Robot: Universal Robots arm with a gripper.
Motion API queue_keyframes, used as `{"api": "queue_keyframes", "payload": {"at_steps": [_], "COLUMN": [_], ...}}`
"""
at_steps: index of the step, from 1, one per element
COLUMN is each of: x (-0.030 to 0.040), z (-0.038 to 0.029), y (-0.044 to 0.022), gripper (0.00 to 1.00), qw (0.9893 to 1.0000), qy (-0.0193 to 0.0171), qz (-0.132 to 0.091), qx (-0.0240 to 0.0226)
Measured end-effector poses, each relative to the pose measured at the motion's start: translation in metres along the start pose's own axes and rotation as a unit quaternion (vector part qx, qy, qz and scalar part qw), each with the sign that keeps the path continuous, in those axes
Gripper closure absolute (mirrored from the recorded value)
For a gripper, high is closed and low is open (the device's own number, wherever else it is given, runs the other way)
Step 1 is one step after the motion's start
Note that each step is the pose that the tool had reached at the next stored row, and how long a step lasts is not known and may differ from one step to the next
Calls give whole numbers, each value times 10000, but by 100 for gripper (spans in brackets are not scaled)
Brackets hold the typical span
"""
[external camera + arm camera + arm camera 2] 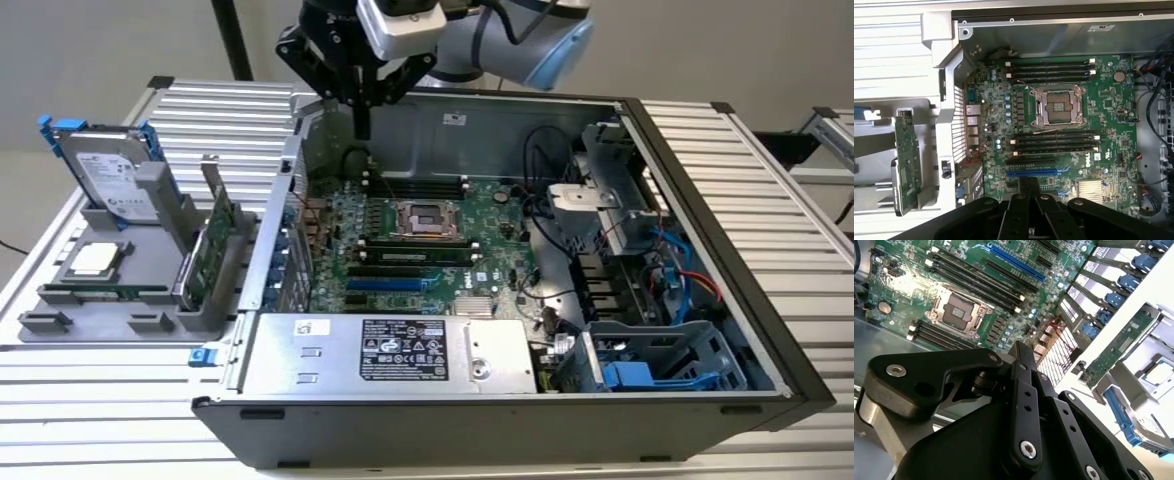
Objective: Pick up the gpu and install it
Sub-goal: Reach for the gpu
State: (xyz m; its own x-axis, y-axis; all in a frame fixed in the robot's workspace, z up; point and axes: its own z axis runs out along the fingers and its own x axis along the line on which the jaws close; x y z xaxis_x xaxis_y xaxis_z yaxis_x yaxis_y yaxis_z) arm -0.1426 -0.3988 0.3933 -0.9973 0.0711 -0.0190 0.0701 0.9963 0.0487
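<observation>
Green gpu [220,243] upright in grey rack [100,300], untouched. Gripper [362,128] over motherboard [400,250], fingers together, empty. Risk: lowering here would likely strike board sockets.

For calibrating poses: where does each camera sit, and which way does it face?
Exterior view: off the arm, looking obliquely down into the open case; arm and tool show.
First wrist view: at the wrist, facing straight down at the motherboard; tool shows.
Second wrist view: at the wrist, slanting across the motherboard; tool shows.
Shared: all see the gpu.
</observation>
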Motion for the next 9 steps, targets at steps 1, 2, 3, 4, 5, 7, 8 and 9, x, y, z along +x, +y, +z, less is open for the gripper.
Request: {"api": "queue_keyframes", "payload": {"at_steps": [1, 2, 3, 4, 5, 7, 8, 9], "x": [15, 30, 45, 63, 79, 112, 127, 144], "z": [0, 0, -1, -1, -1, -2, -2, -3], "y": [-1, -2, -3, -4, -5, -8, -9, -10], "gripper": [100, 100, 100, 100, 100, 100, 100, 100], "qw": [10000, 10000, 10000, 10000, 10000, 10000, 10000, 10000], "qy": [0, 0, 0, 0, 0, 0, 0, 0], "qz": [0, 0, 0, 0, 0, 0, 0, 0], "qx": [0, 0, 0, 0, 0, 0, 0, 0]}}
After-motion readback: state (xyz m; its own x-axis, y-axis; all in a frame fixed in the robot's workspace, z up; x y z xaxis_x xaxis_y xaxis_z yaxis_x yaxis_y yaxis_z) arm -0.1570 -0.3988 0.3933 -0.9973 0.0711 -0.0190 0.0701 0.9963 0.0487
